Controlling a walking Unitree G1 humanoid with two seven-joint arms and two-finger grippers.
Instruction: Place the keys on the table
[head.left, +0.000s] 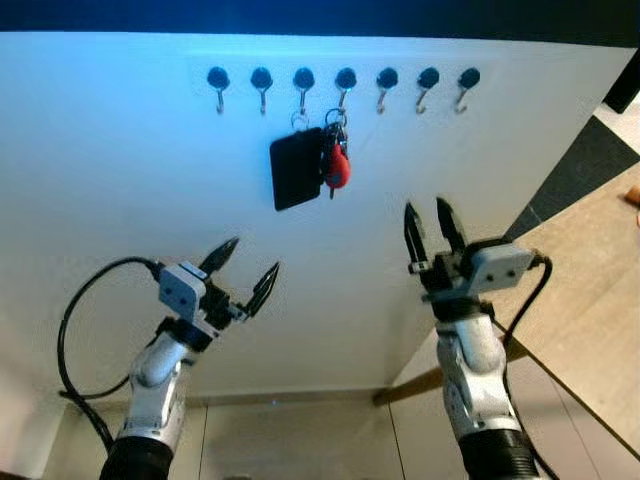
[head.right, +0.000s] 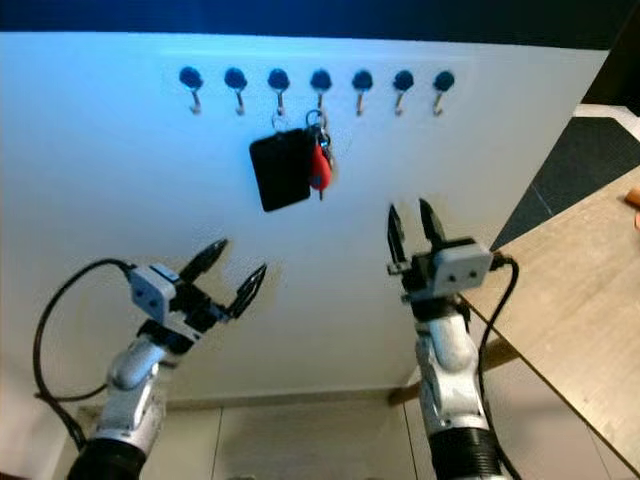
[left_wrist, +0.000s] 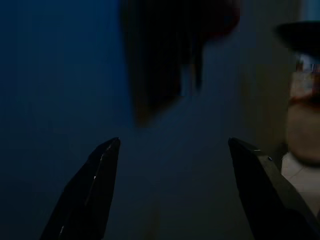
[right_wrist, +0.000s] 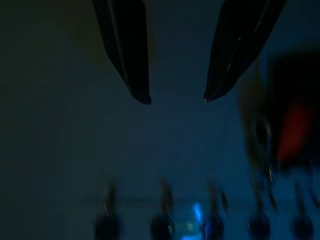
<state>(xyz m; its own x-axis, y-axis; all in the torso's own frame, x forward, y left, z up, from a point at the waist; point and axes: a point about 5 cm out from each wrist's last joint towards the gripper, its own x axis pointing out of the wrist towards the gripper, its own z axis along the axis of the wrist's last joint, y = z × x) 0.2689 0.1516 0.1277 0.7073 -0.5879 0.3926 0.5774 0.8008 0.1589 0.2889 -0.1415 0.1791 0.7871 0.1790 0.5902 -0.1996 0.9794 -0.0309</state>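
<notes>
Left gripper (head.left: 244, 268) and right gripper (head.left: 428, 223) raised below keys (head.left: 337, 160), fingers apart, empty. Keys with red fob hang on wall hook (head.left: 343, 82), beside black tag (head.left: 297, 167). Best lift ring upward off hook before carrying to table (head.left: 585, 300), right of keys.

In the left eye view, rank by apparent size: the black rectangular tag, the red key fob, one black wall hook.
1. Black rectangular tag, clearly largest.
2. Red key fob.
3. Black wall hook, slightly smaller than the fob; all hang on the same wall, so nearness hardly matters.

Black wallet (head.left: 296, 168), wall hooks (head.left: 386, 79)
</notes>
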